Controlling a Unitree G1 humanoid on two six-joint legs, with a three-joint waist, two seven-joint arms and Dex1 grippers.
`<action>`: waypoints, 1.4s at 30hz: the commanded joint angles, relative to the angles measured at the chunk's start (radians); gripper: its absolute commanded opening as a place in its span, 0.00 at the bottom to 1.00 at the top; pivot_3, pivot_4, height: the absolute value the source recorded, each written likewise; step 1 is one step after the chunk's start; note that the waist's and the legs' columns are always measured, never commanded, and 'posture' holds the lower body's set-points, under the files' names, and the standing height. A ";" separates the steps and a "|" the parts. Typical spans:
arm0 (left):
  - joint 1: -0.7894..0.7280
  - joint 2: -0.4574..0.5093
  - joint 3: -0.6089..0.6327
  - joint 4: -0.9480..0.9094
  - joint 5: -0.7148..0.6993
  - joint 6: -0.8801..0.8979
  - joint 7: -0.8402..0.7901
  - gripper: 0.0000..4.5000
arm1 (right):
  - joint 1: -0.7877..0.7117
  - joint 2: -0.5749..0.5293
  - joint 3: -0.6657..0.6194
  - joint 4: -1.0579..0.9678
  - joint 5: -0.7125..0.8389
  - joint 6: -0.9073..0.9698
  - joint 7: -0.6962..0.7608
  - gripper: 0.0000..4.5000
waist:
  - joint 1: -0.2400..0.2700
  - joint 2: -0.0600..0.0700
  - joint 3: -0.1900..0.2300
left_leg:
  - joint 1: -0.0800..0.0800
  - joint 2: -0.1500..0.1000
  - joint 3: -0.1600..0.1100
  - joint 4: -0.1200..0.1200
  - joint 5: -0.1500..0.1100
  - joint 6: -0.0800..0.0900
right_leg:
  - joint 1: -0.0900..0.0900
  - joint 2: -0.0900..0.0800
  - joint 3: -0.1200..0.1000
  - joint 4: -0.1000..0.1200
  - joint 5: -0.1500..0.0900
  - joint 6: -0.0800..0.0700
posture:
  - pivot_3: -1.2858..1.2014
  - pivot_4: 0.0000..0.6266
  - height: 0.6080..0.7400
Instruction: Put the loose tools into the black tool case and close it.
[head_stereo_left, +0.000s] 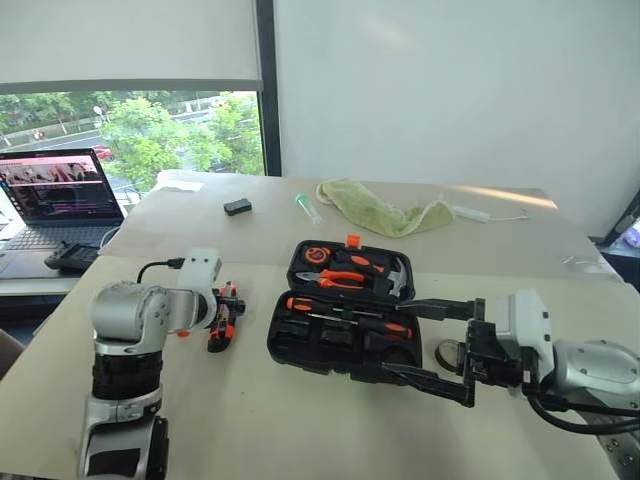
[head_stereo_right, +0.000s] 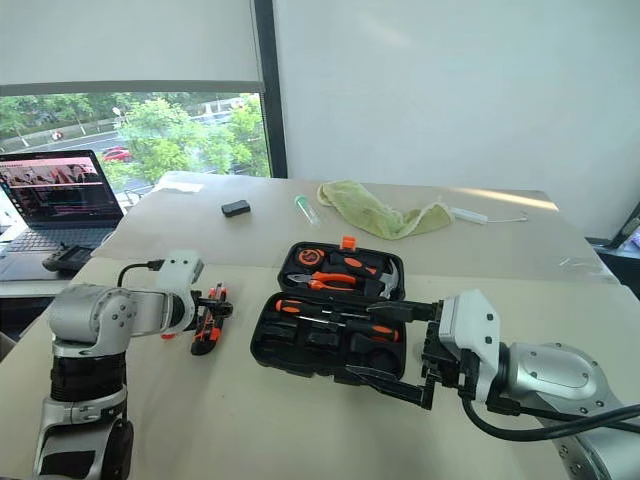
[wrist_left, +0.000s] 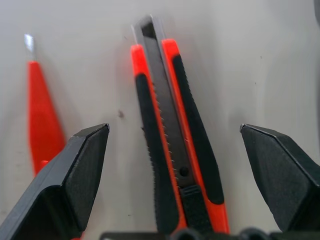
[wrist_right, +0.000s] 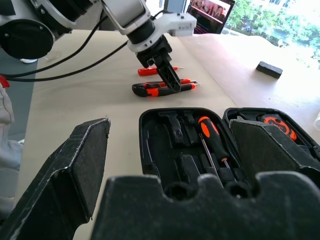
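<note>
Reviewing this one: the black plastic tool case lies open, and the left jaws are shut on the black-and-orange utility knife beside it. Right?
Not quite. The left gripper has its jaws open on either side of the black-and-orange utility knife, not gripping it, as the left wrist view shows. The black plastic tool case does lie open beside it.

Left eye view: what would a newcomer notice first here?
The open black plastic tool case in the middle of the table, holding orange-handled tools. Just left of it, the open left gripper hangs over a black-and-orange utility knife lying beside a small orange screwdriver. The open right gripper is at the case's right edge.
</note>
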 joint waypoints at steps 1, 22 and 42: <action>-0.026 -0.014 -0.017 0.018 0.047 -0.007 0.006 1.00 | 0.019 -0.018 -0.052 -0.041 0.025 -0.021 -0.008 0.99 | 0.000 0.000 0.000 | 0.000 0.000 0.000 0.000 0.000 0.000 | 0.000 0.000 0.000 0.000 0.000 0.000 | 0.52 0.24 1.00; -0.033 0.121 0.017 0.233 0.160 -0.133 -0.078 0.94 | 0.071 -0.029 -0.072 -0.067 0.038 -0.025 -0.032 1.00 | -0.002 0.000 0.000 | 0.000 -0.001 -0.001 0.000 0.000 0.001 | 0.000 0.000 -0.002 0.000 0.000 0.000 | 0.52 0.24 1.00; 0.094 0.213 0.093 -0.042 0.046 -0.274 -0.299 0.98 | 0.069 -0.029 -0.060 -0.056 0.034 -0.028 -0.031 1.00 | 0.000 0.000 0.000 | -0.004 0.000 -0.002 0.000 0.001 0.000 | -0.003 -0.009 -0.001 0.000 0.000 -0.001 | 0.52 0.24 1.00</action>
